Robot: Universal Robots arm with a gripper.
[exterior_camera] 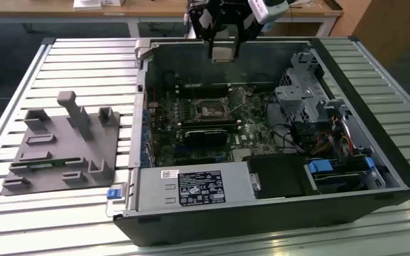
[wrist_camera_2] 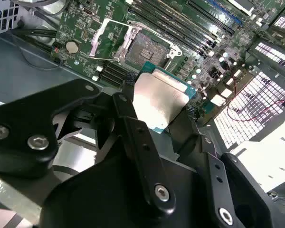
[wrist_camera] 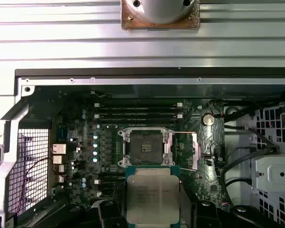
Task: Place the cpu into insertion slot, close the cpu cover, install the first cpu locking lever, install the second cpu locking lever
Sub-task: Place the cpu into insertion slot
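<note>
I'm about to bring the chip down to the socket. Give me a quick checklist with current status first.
1. Grip: gripper shut on the cpu: ok.
2. insertion slot empty, dark centre bare in both wrist views: ok.
3. cpu cover swung off the slot, lying open beside it: ok.
4. cpu edges roughly square with the slot in the first wrist view: ok.
5. Corner or notch match between cpu and slot: cannot tell.
6. locking levers out of the way: cannot tell.

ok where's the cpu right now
The cpu is gripped by the tool, hovering over the motherboard near the open insertion slot in both wrist views.
</note>
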